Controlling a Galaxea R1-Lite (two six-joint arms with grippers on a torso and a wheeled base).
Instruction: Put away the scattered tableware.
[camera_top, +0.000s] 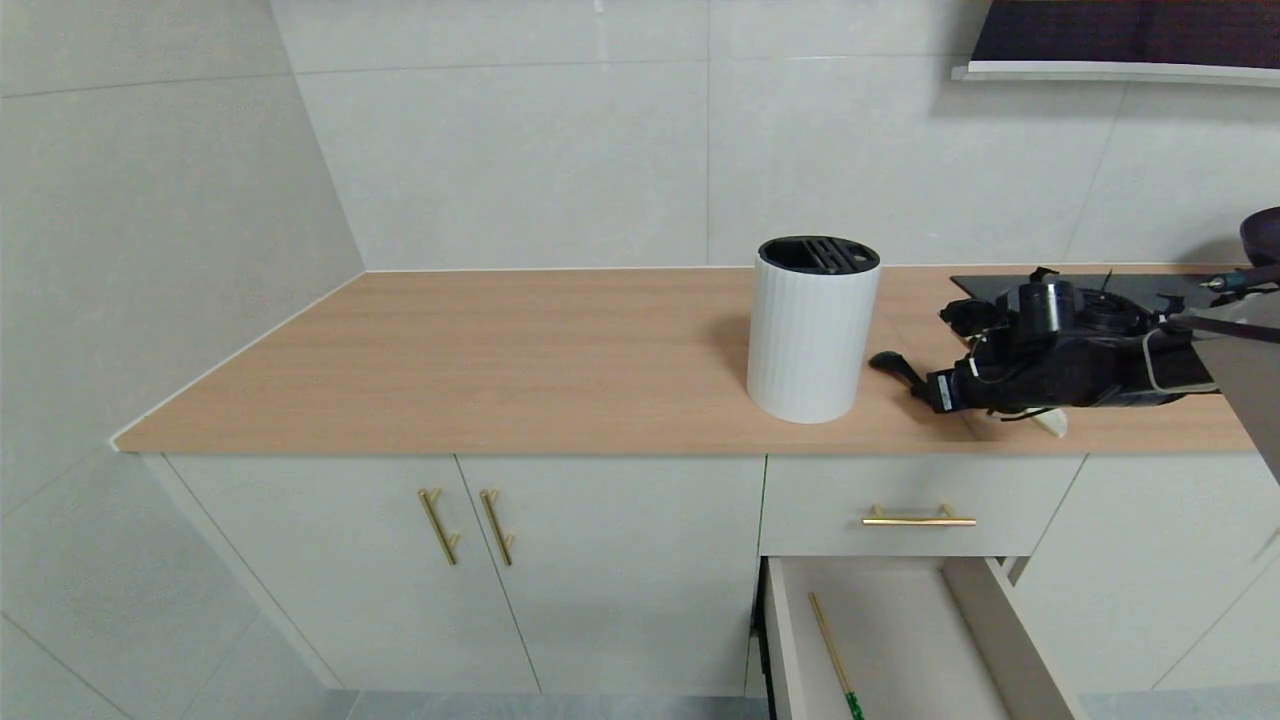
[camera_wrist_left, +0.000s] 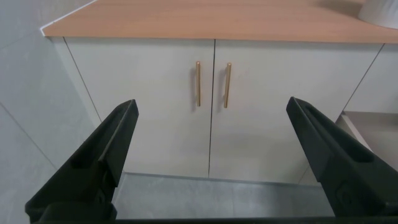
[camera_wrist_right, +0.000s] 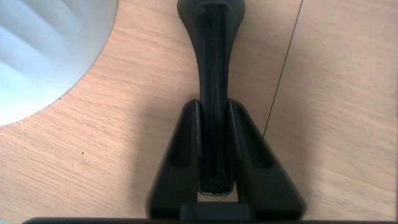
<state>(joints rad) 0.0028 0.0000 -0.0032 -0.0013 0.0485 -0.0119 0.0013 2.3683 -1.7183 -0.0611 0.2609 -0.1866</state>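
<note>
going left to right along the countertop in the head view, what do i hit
white ribbed holder → black utensil handle → right end effector, clamped on that handle

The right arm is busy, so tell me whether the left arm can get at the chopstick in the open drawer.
Probably yes. The left end effector is open and empty in front of the cabinet doors, the drawer is pulled out, and nothing covers the chopstick.
</note>
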